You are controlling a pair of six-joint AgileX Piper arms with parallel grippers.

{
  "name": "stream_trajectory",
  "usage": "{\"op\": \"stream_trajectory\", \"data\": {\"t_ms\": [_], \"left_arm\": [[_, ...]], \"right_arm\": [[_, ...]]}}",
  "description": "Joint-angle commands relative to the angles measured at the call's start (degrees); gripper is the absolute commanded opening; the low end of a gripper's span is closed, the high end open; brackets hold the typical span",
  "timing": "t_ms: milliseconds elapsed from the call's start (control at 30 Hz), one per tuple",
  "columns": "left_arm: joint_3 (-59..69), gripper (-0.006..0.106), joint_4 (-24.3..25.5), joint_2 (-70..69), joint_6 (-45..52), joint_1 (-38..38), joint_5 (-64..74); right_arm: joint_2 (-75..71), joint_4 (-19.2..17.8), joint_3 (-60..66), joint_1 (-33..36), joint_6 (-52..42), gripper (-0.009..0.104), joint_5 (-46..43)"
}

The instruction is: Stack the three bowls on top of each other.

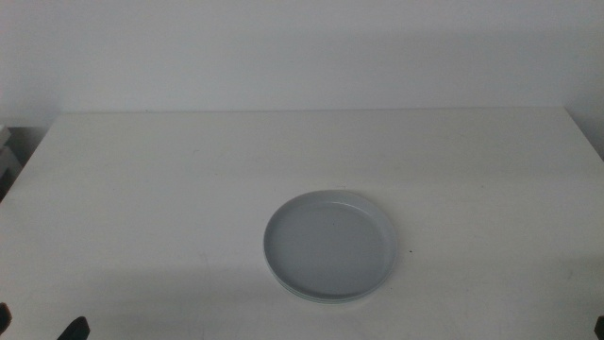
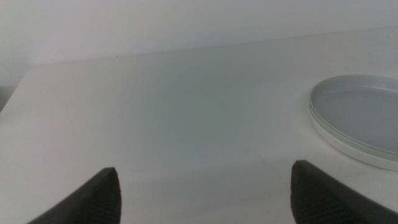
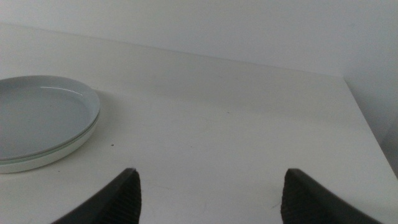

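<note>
Stack: the three bowls sit nested in one pile on the desk (image 1: 142, 170), a little toward my right of its middle and nearer the front edge than the back.
Top bowl: the blue-grey bowl (image 1: 328, 242) is uppermost, lying level with its whole inside showing.
Middle bowl: the mint green bowl (image 2: 348, 138) shows only as a thin pale band under the top rim, clearest from my two wrist cameras.
Bottom bowl: the white bowl (image 3: 53, 155) carries the other two; only its outer wall peeks out below.
Left claw: my left claw (image 2: 205, 196) hovers above the near edge of the desk, jaws spread wide, nothing between them, well apart from the pile.
Right claw: my right claw (image 3: 208, 199) waits at the opposite near corner, also spread wide and empty, with the pile off to its side.
Done: as far as I can judge, all three bowls are stacked with rims roughly lined up.
Left to do: nothing I can see; no loose bowl lies anywhere on the desk.
Risk: slight, the pile looks settled and neither claw touches it.
</note>
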Motion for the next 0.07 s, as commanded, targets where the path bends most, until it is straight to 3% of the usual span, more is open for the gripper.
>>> {"op": "stream_trajectory", "data": {"t_ms": [0, 33], "left_arm": [[-0.23, 0.102, -0.53, 0.64, -0.73, 0.13, -3.47], [-0.23, 0.102, -0.53, 0.64, -0.73, 0.13, -3.26]], "right_arm": [[-1.55, 0.11, -1.32, -0.40, -0.47, 0.057, -4.47], [-1.55, 0.11, -1.32, -0.40, -0.47, 0.057, -4.47]]}}
